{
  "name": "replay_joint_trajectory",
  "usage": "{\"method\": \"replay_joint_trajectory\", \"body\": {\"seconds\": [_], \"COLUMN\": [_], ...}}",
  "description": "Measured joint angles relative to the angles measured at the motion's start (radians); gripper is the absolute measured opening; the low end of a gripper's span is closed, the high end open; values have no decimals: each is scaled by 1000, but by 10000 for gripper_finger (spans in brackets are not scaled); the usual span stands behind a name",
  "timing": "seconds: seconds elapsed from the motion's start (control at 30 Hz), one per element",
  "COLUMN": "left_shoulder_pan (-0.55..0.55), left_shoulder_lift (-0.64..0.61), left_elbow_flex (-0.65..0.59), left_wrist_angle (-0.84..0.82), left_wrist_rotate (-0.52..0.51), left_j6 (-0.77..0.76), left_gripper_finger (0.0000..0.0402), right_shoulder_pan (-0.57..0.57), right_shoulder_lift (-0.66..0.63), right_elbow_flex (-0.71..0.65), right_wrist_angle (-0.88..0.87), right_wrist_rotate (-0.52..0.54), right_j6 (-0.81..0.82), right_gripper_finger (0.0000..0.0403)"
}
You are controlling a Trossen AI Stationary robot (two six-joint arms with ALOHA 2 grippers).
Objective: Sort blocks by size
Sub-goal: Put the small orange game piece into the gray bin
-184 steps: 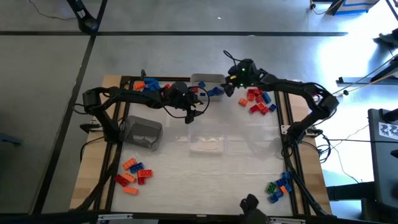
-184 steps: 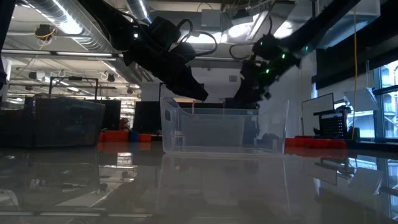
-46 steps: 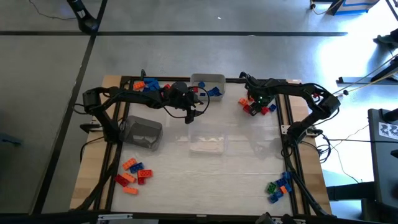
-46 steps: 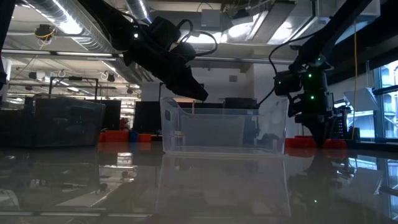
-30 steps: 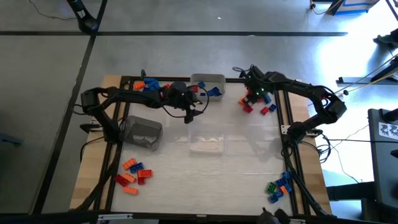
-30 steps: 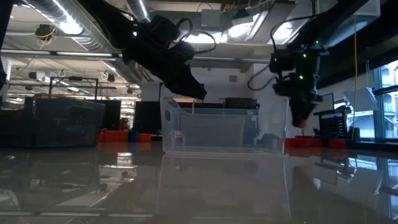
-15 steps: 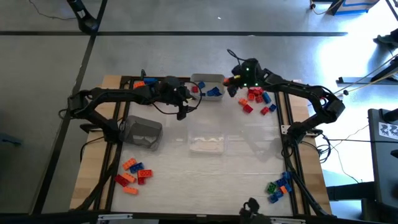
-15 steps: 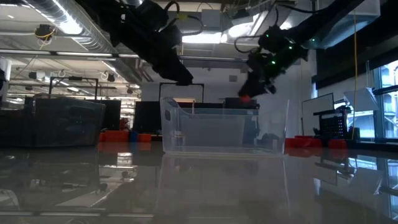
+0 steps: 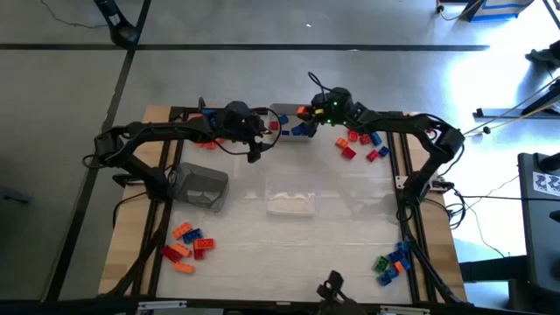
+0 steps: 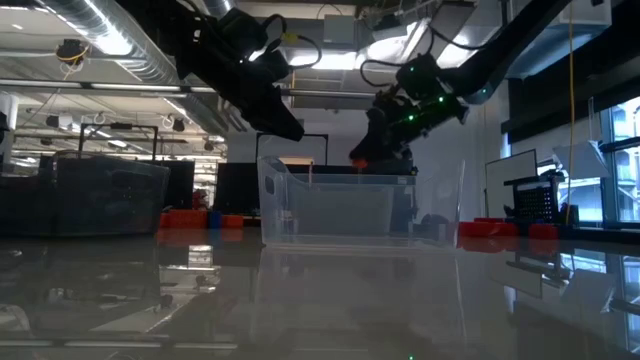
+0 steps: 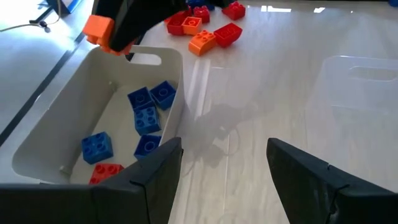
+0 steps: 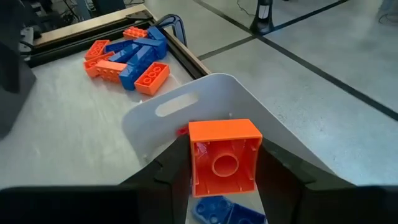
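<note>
A white bin at the table's far middle holds several blue blocks and a red one. My right gripper is over the bin's far right corner, shut on an orange block. That block also shows in the high view and the left wrist view. My left gripper is open and empty just left of the bin, its fingers above the bin's near rim. My right gripper pinches the orange block by two opposite side walls between its two fingers. The block's hollow underside faces the wrist camera. The block is lifted clear, above the white bin's handle end.
A clear tray stands mid-table and a grey bin at the left. Block piles lie at the far left, the far right, the near left and the near right.
My right gripper has risen from the far-right pile with the orange block. It has carried the block toward the table's left until it is over the white bin. My left gripper has moved a little left and up.
</note>
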Motion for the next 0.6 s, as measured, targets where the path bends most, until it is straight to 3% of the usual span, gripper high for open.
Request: {"method": "replay_joint_trajectory", "body": {"seconds": [0.23, 0.43, 0.6], "left_shoulder_pan": [0, 0, 0], "left_shoulder_lift": [0, 0, 0], "left_elbow_flex": [0, 0, -1], "left_wrist_angle": [0, 0, -5], "left_wrist_rotate": [0, 0, 1], "left_j6": [0, -2, -7], "left_gripper_finger": [223, 223, 223], "right_shoulder_pan": [0, 0, 0], "right_shoulder_lift": [24, 23, -36], "right_elbow_flex": [0, 0, -2], "right_wrist_angle": [19, 11, -104], "right_wrist_rotate": [60, 75, 76], "right_j6": [-2, 5, -33], "right_gripper_finger": [164, 238, 281]}}
